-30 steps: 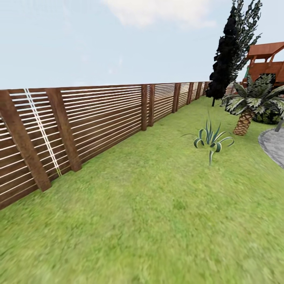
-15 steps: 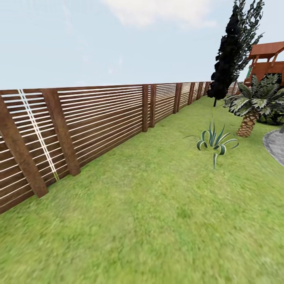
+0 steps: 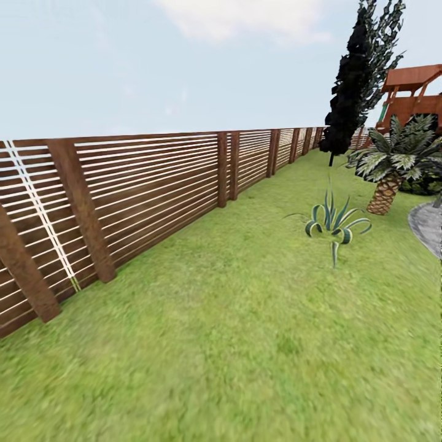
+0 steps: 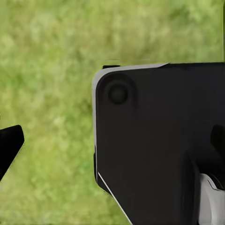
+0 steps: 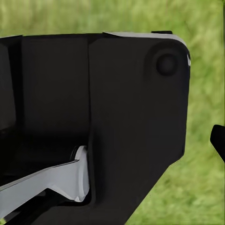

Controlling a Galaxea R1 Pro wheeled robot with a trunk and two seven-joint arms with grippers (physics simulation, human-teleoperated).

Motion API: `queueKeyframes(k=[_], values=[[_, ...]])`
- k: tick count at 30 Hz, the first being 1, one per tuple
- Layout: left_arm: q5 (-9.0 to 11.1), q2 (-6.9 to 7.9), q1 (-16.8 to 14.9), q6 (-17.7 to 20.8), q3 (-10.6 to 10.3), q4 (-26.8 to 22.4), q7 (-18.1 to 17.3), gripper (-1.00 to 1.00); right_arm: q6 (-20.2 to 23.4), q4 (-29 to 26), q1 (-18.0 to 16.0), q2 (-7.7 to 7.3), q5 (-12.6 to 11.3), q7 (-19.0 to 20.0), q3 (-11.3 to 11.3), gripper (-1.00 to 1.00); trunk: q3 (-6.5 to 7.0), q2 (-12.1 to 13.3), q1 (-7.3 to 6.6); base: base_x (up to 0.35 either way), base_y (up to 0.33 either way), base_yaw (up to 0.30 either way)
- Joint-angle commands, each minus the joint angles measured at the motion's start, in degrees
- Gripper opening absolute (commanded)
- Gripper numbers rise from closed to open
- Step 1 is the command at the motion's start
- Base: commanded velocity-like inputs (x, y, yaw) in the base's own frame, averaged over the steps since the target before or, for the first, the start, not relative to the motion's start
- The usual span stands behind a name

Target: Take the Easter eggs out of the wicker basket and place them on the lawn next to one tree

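Slatted brown fence [image 3: 153, 184] along left, spiky plant [image 3: 331, 221], palm [image 3: 393, 166], grey paving [image 3: 430, 227] right, pale sky.

**Edges cutting things off, wrists blocked**

Head view: the paved patch [image 3: 430, 228] and wooden play structure [image 3: 415, 92] run off the right edge. Near lawn [image 3: 233, 368] is blurred. Both wrist views: dark housing hides the fingers, grip unreadable.

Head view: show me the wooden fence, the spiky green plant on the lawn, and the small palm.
wooden fence [image 3: 153, 184], head view, on its horizontal slats.
spiky green plant [image 3: 331, 218], head view, at the middle of its leaves.
small palm [image 3: 384, 193], head view, on its scaly trunk.
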Motion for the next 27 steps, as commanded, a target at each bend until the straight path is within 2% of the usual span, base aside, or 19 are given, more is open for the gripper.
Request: queueKeyframes(k=[1,8,27], values=[[-0.1,0.01,0.0,-0.2,0.0,0.0,0.0,1.00,-0.1,-0.1,0.0,0.02,0.0,0.0,-0.1,1.00,-0.10,-0.1,0.07,0.328,0.000,-0.149],[-0.1,-0.02,0.0,-0.2,0.0,0.0,0.0,1.00,-0.2,-0.1,0.0,0.05,0.0,0.0,-0.1,1.00,-0.10,-0.1,0.07,0.328,0.038,-0.047],[-0.1,-0.08,0.0,-0.3,0.0,0.0,0.0,1.00,-0.2,-0.2,0.0,-0.03,0.6,0.3,0.8,1.00,-0.10,-0.1,0.07,0.324,0.113,-0.003]])
